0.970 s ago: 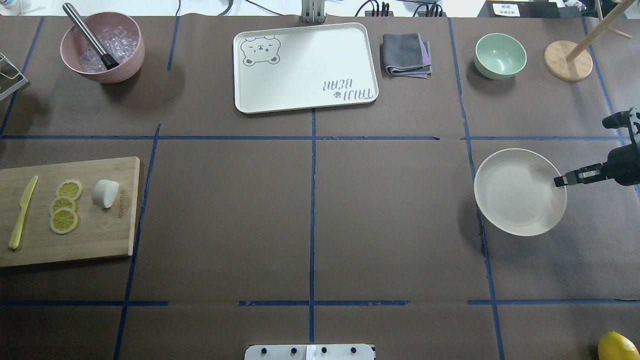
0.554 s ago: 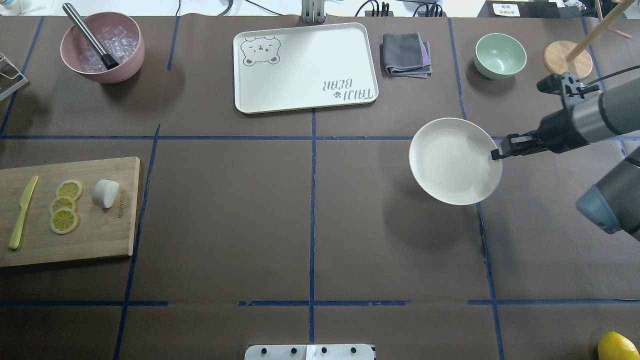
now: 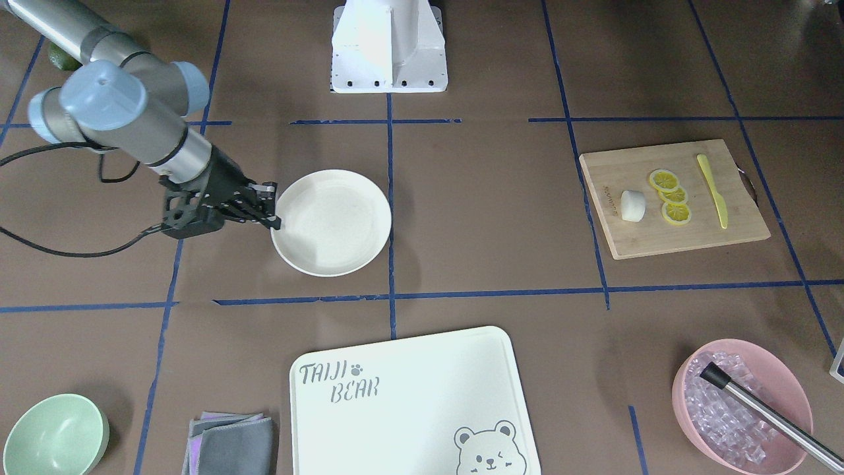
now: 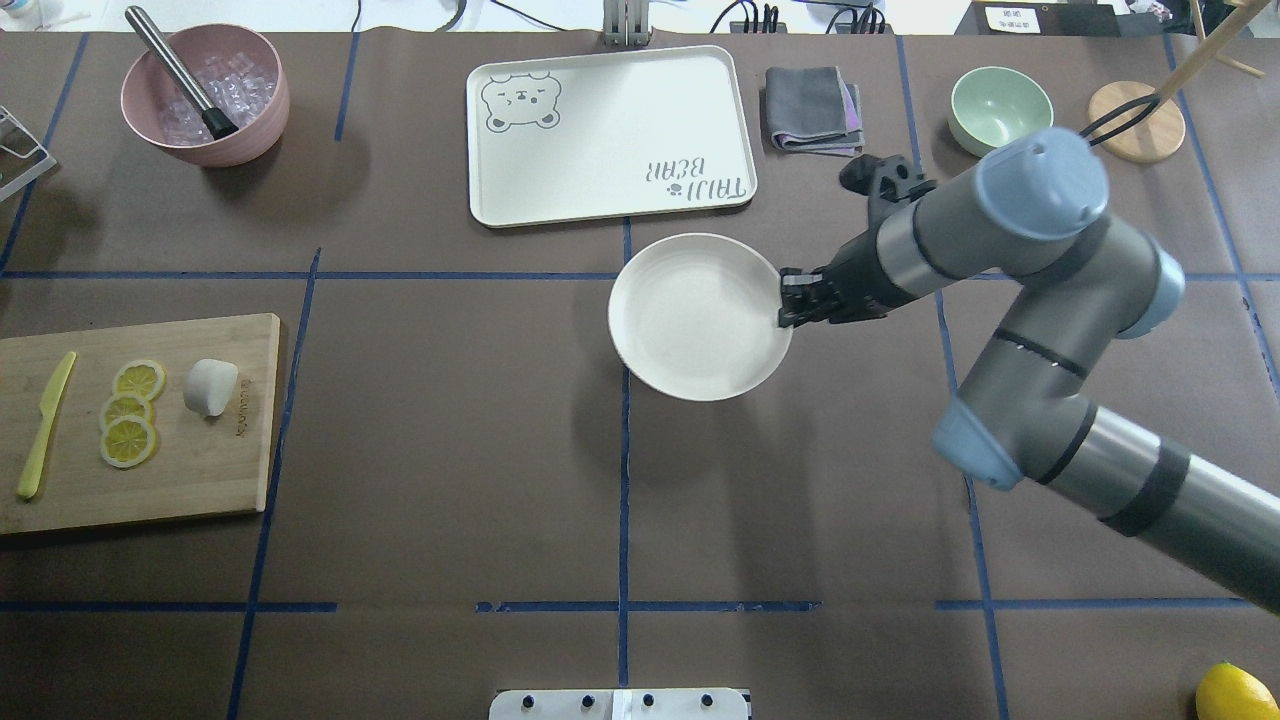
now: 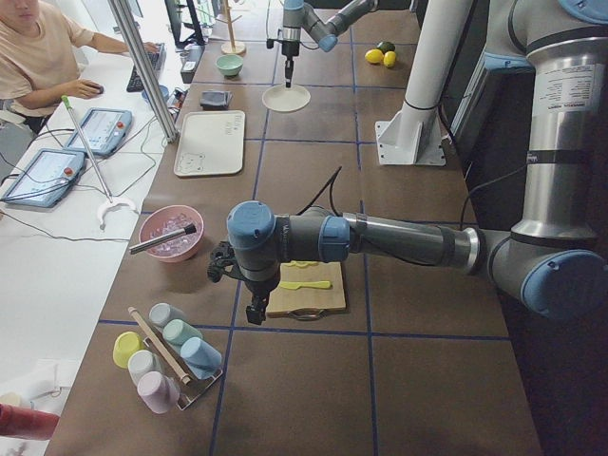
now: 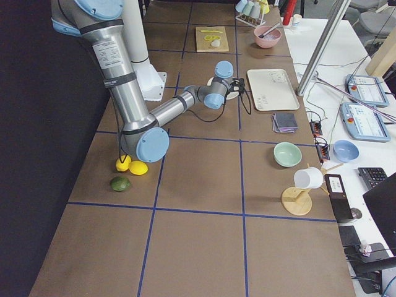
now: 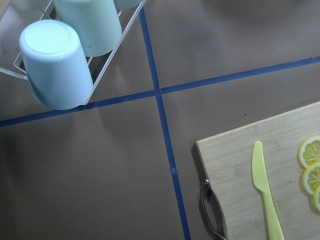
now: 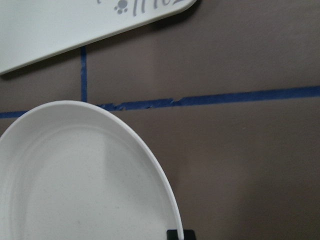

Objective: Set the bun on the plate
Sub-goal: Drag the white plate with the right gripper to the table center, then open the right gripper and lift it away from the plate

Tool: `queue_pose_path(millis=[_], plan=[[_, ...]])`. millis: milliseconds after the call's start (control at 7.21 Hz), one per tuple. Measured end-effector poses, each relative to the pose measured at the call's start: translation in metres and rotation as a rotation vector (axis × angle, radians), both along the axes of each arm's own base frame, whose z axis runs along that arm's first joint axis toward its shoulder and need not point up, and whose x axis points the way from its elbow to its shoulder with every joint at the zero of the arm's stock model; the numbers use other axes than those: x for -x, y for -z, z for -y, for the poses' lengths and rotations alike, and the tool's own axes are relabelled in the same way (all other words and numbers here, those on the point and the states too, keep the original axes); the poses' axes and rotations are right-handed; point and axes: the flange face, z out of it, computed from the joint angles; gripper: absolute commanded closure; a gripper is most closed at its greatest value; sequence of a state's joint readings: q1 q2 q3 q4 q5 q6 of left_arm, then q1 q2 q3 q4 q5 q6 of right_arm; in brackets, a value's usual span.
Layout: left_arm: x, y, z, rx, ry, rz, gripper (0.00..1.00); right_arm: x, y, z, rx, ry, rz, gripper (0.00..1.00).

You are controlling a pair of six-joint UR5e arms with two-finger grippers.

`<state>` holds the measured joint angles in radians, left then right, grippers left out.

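Note:
The bun (image 4: 210, 387) (image 3: 632, 206) is a small white lump lying on the wooden cutting board (image 4: 200, 470) at the table's left, beside three lemon slices (image 4: 130, 412). The cream plate (image 4: 690, 320) (image 3: 336, 224) (image 8: 75, 175) is near the table's middle, with a shadow cast beside it. My right gripper (image 4: 785, 300) (image 3: 271, 210) is shut on the plate's right rim. My left gripper (image 5: 253, 309) shows only in the exterior left view, above the table past the board's outer end, and I cannot tell if it is open or shut.
The white bear-printed tray (image 4: 610, 135) lies just behind the plate, with a folded grey cloth (image 4: 812, 108) and a mint bowl (image 4: 1000, 110) to its right. A pink bowl of ice with a metal tool (image 4: 205, 95) stands back left. A yellow knife (image 4: 45, 425) lies on the board. A cup rack (image 7: 65, 55) is near the left wrist.
My right gripper has carried the plate leftward from the table's right side to the middle, in front of the bear tray. The bun and board have not moved.

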<state>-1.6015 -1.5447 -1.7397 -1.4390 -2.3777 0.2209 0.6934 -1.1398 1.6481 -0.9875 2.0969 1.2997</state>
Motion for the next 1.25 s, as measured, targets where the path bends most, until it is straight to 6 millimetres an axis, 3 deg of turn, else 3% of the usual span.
queue_pose_path(millis=[139,277,554,693,832,1248], plan=[[0.0,0.001,0.0,-0.003,0.0,0.0,0.0,0.039,0.014,-0.023,0.0,-0.016,-0.018,1.0],[0.0,0.002,0.0,-0.004,0.0,-0.001,0.0,0.065,0.019,-0.041,-0.003,-0.023,-0.036,1.0],[0.0,0.002,0.0,-0.003,0.0,-0.001,0.0,0.092,0.02,-0.066,-0.014,-0.035,-0.066,0.99],[0.0,0.002,0.0,-0.003,0.0,-0.001,0.0,0.099,0.019,-0.073,-0.016,-0.042,-0.074,0.68],[0.0,0.002,0.0,-0.004,0.0,-0.001,0.0,0.103,0.018,-0.076,-0.016,-0.043,-0.081,0.01],[0.0,0.001,0.0,-0.003,0.0,-0.001,0.0,0.092,0.016,-0.065,-0.004,-0.051,-0.101,0.0]])
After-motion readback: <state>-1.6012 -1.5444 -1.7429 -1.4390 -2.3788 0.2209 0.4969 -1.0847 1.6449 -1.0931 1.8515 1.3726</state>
